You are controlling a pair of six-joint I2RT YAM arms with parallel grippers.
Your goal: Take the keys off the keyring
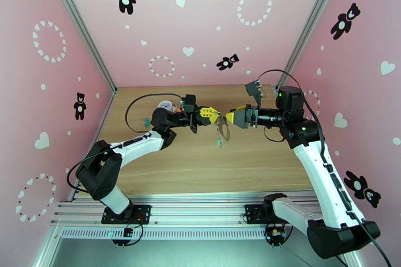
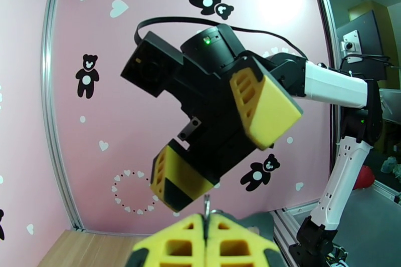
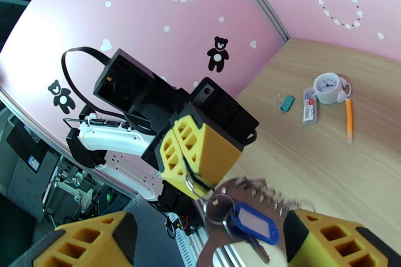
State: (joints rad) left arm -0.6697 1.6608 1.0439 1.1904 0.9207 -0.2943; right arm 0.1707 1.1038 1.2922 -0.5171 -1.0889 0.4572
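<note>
My left gripper is shut on the keyring, which hangs below it above the middle of the table. In the right wrist view its yellow fingers pinch the thin metal ring. Below the ring dangle a blue-tagged key and a blurred chain. A green tag hangs lowest in the top view. My right gripper faces the left one with its jaws open. Its fingers stand either side of the hanging keys without touching them. In the left wrist view the right gripper gapes just beyond my shut left fingers.
At the back left of the table lie a round white clock disc, a small clear plastic case with a red-and-white label, a teal clip and an orange pencil. Pink walls close in the table on three sides.
</note>
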